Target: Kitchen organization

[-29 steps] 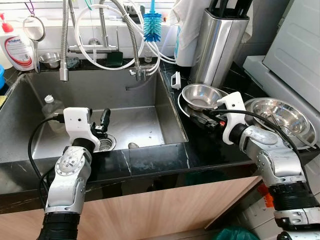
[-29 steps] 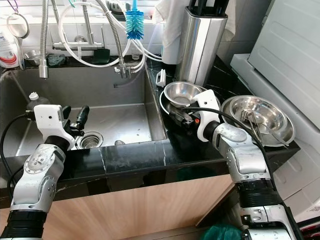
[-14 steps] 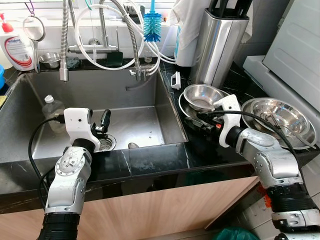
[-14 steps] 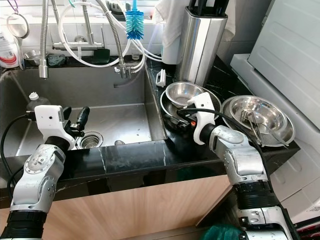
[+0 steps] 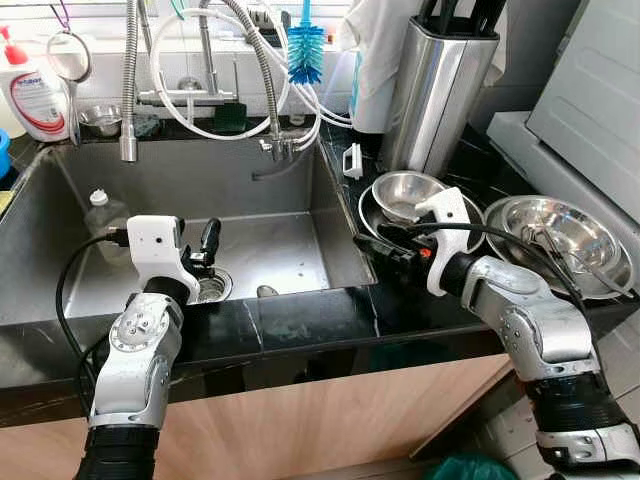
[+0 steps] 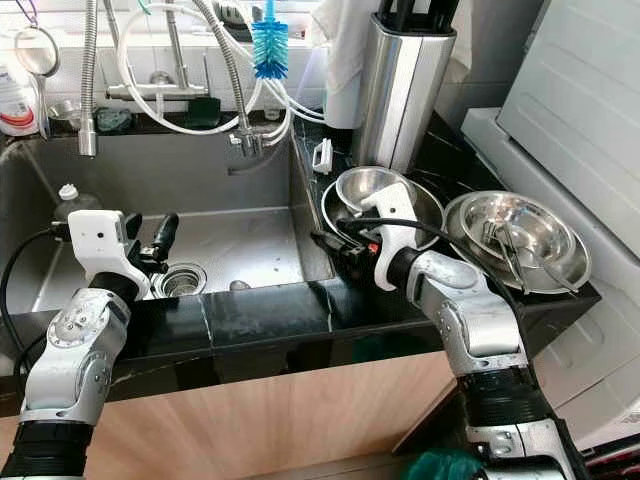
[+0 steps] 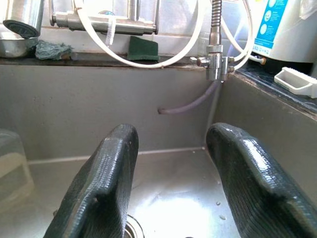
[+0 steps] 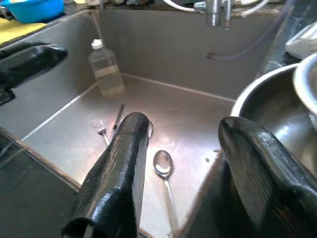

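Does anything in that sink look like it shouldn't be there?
Yes: a clear plastic bottle stands upright in the sink, an odd spot for it. A spoon and a fork also lie loose on the sink floor.

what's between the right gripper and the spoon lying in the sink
Nothing visible. The right gripper is open at the sink's right edge, beside the steel bowls, and looks at a slant toward the spoon on the sink floor. A fork lies nearby, off to one side.
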Controlling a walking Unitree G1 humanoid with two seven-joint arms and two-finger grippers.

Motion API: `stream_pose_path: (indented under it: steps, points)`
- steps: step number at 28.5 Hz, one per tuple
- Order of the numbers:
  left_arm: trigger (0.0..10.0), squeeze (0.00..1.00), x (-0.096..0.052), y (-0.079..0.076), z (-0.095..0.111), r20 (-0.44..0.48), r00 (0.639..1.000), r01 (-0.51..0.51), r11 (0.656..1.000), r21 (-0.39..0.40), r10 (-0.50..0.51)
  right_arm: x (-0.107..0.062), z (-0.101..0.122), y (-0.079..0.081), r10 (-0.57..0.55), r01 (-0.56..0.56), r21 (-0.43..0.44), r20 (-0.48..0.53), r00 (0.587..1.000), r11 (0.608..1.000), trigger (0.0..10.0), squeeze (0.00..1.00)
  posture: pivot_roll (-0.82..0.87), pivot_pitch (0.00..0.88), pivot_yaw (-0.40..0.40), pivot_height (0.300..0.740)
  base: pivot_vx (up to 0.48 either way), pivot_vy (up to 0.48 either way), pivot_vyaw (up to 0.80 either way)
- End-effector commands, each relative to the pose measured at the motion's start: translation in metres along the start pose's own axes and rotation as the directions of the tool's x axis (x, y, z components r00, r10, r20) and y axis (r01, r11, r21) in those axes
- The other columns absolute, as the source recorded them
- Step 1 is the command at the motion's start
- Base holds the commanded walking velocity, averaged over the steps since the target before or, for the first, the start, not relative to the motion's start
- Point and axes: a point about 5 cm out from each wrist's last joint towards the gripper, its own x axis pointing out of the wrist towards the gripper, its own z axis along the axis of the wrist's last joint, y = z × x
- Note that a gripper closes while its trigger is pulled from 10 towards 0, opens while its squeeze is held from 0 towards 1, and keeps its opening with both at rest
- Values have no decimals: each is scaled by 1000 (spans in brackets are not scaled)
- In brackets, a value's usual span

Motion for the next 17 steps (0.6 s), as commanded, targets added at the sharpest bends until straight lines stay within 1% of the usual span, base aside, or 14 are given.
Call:
stream_pose_path:
  steps: [1, 4, 7, 8, 9, 10, 11, 12, 14, 17]
  points:
    - [10000, 0, -1, -1, 4, 9, 1000, 11, 1000, -6, -11, -2, 2, 4, 13, -13, -2, 7, 1000, 1000, 10000, 0, 66, 4, -42, 740, 0, 0, 0]
    - [10000, 0, -1, -1, 4, 10, 1000, 10, 1000, -7, -10, -2, 2, 9, 30, -30, -2, 9, 1000, 1000, 10000, 0, 66, 2, -43, 740, 0, 0, 0]
    - [10000, 0, -1, -1, 4, 12, 1000, 7, 1000, -10, -7, -2, 1, 9, 15, -15, -18, 13, 1000, 1000, 10000, 0, 68, 2, -44, 740, 0, 0, 0]
    - [10000, 0, -1, -1, 4, 12, 1000, 7, 1000, -10, -7, -2, 2, 7, 1, -1, -23, 14, 1000, 1000, 10000, 0, 66, 2, -43, 740, 0, 0, 0]
    - [10000, 0, -1, -1, 4, 12, 1000, 7, 1000, -10, -7, -3, 6, -2, -63, 63, -16, 32, 998, 998, 10000, 0, 66, 2, -43, 740, 0, 0, 0]
    - [10000, 0, -1, -1, 4, 12, 1000, 7, 1000, -10, -7, -3, 6, -2, -63, 63, -16, 32, 998, 998, 10000, 0, 66, 2, -43, 740, 0, 0, 0]
    - [10000, 0, -1, -1, 4, 12, 1000, 7, 1000, -9, -7, -4, 10, -11, -123, 124, -3, 48, 991, 992, 10000, 0, 66, 2, -43, 740, 0, 0, 0]
    - [10000, 0, -1, -1, 4, 12, 1000, 7, 1000, -9, -7, -5, 11, -14, -151, 151, 4, 59, 987, 989, 10000, 0, 65, 3, -43, 740, 0, 0, 0]
    - [10000, 0, -1, -1, 4, 11, 1000, 6, 1000, -10, -6, -5, 13, -18, -172, 171, 21, 69, 983, 985, 10000, 0, 65, 2, -43, 740, 0, 0, 0]
    - [10000, 0, -1, -1, 4, 11, 1000, 7, 1000, -9, -7, -5, 11, -17, -159, 158, 33, 58, 986, 987, 10000, 0, 68, 2, -44, 740, 0, 0, 0]
